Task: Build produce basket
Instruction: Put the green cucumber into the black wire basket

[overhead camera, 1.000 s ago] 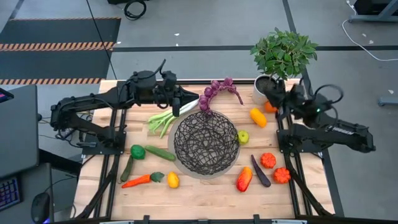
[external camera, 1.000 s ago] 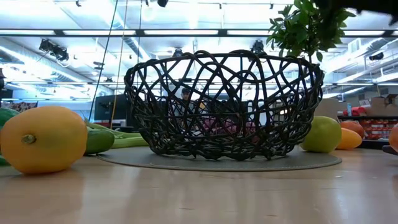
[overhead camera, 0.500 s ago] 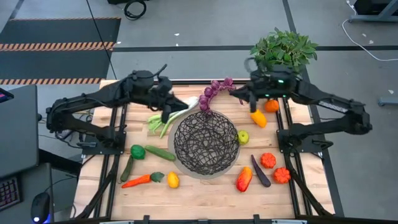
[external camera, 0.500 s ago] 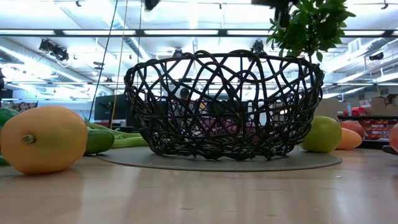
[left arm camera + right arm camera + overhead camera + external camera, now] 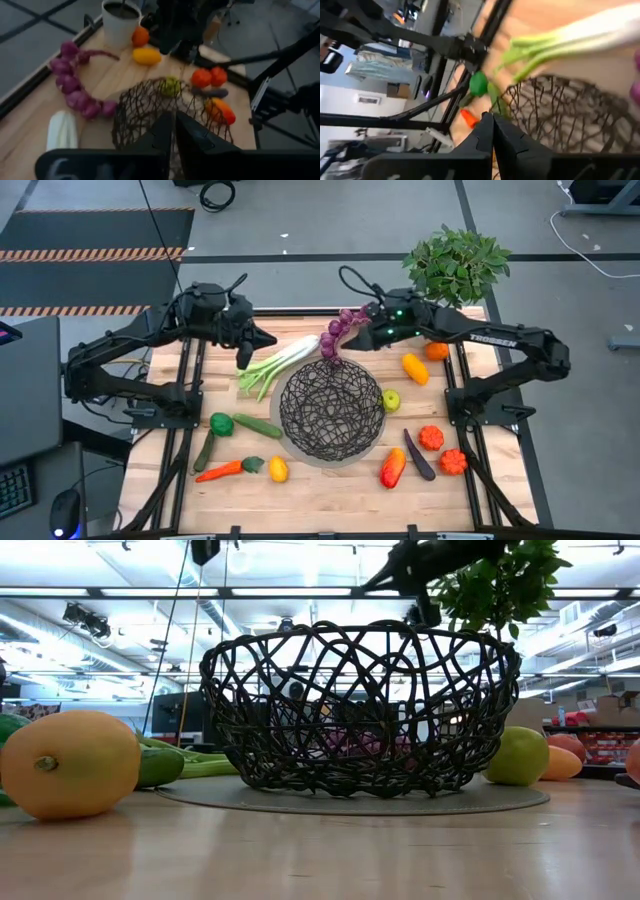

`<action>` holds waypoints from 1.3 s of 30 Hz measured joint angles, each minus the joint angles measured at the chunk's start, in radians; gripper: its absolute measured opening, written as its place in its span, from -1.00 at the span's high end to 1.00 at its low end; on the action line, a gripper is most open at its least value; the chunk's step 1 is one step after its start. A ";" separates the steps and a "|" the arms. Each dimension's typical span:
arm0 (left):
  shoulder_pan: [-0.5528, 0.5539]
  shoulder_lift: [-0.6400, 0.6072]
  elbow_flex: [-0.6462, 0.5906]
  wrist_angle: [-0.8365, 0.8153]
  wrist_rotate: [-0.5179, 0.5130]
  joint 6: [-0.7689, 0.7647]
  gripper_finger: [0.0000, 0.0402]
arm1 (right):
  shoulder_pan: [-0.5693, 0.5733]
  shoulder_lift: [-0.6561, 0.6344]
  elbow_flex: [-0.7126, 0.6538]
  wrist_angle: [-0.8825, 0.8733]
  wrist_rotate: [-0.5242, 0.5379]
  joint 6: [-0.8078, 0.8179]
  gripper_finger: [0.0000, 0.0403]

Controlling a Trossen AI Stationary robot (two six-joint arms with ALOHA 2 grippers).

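- I see the basket (image 5: 332, 411) at the middle of the table (image 5: 320, 490), nothing in it.
- Red onion string lies at its 12 o'clock, leek (image 5: 283, 363) at its 10 o'clock.
- My right claw (image 5: 352, 337) hangs pinched shut, empty, over the red onions.
- My left claw (image 5: 243, 358) is closed and empty, over the leek's green end at 10 o'clock.
- Lemon (image 5: 278, 469) and carrot (image 5: 220, 470) lie at 7 o'clock.
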 joint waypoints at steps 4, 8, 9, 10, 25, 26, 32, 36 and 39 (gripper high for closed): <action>0.000 0.000 0.000 -0.100 -0.010 -0.011 0.76 | 0.000 0.052 0.000 0.014 -0.098 0.062 0.94; -0.010 0.000 0.000 -0.218 -0.014 -0.019 0.58 | 0.000 0.099 0.000 0.015 -0.242 0.024 0.94; -0.017 0.000 0.000 -0.246 -0.014 -0.019 0.52 | -0.002 0.108 0.000 0.020 -0.274 0.025 0.94; -0.025 0.000 0.000 -0.273 -0.014 -0.010 0.46 | -0.007 0.116 0.000 0.028 -0.312 0.025 0.94; -0.084 0.096 0.000 -0.508 0.002 0.018 -0.24 | -0.086 0.107 0.000 0.172 -0.351 -0.039 0.94; -0.084 0.104 0.000 -0.507 0.002 0.016 -0.25 | -0.078 0.110 0.000 0.206 -0.307 -0.072 0.94; -0.084 0.129 0.000 -0.513 0.006 -0.015 -0.27 | -0.040 0.111 0.001 0.356 -0.151 -0.378 0.83; -0.084 0.133 -0.012 -0.528 0.013 -0.009 -0.29 | -0.026 0.109 0.001 0.368 -0.090 -0.443 0.61; -0.084 0.130 -0.057 -0.528 0.017 0.021 -0.31 | -0.019 0.109 0.001 0.344 -0.070 -0.420 0.36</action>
